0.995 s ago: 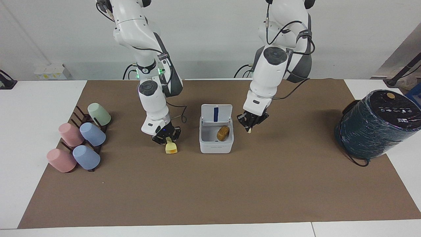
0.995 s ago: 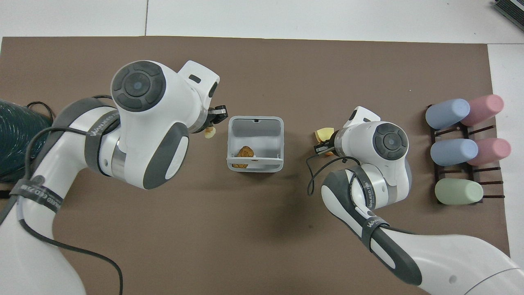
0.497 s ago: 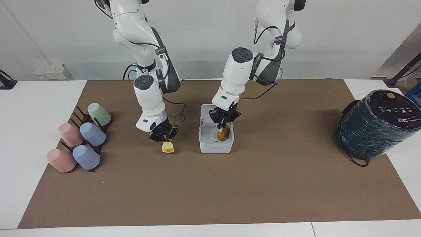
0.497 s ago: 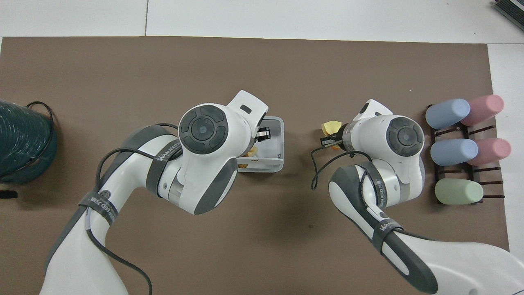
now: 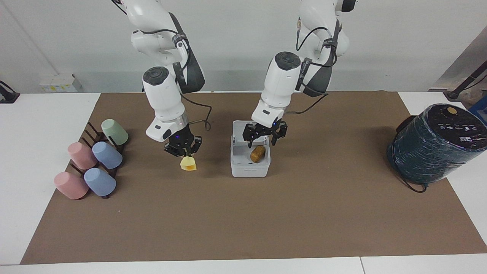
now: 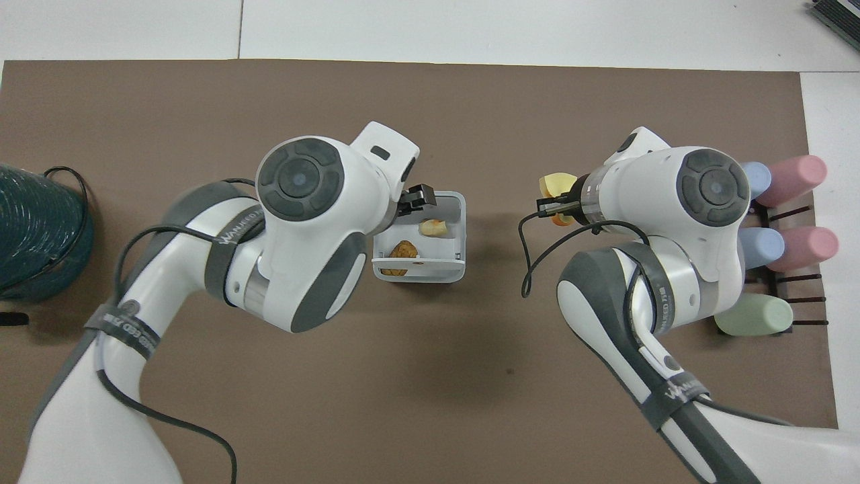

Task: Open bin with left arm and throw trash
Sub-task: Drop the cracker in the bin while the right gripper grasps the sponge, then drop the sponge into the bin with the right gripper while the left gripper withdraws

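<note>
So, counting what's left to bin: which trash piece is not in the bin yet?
The pale yellow block, held by the right gripper above the mat. The brown lump and tan scrap lie inside the bin.

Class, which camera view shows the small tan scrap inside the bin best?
The overhead view: the tan scrap lies in plain sight in the bin, beside the brown lump. In the facing view the scrap cannot be seen; the open left gripper hangs over the bin.
</note>
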You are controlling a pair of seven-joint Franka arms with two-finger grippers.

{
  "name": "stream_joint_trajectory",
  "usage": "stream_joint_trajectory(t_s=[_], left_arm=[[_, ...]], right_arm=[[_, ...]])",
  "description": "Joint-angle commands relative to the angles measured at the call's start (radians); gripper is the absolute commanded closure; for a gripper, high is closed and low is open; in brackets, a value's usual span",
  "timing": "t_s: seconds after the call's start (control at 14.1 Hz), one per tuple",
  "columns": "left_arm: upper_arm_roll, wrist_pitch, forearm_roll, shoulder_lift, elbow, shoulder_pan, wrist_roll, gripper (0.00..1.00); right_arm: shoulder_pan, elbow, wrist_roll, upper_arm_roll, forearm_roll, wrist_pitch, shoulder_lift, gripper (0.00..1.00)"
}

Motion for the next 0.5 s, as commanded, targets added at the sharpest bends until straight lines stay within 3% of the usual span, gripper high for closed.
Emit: stream_joint_trajectory(t_s=[0.0,0.43], left_arm=[[-0.001,-0.122,0.003,-0.004,0.066,0.109,0.09,0.0],[0.004,-0.334,0.097,-0.036,0.112,0.353,0.46,0.0]], right_arm=[[0.055,0.052,0.111,0.008,-0.005,-0.007,0.014,1.0],[0.18,0.137,0.221,0.01,0.002,0.008,0.063,1.0]])
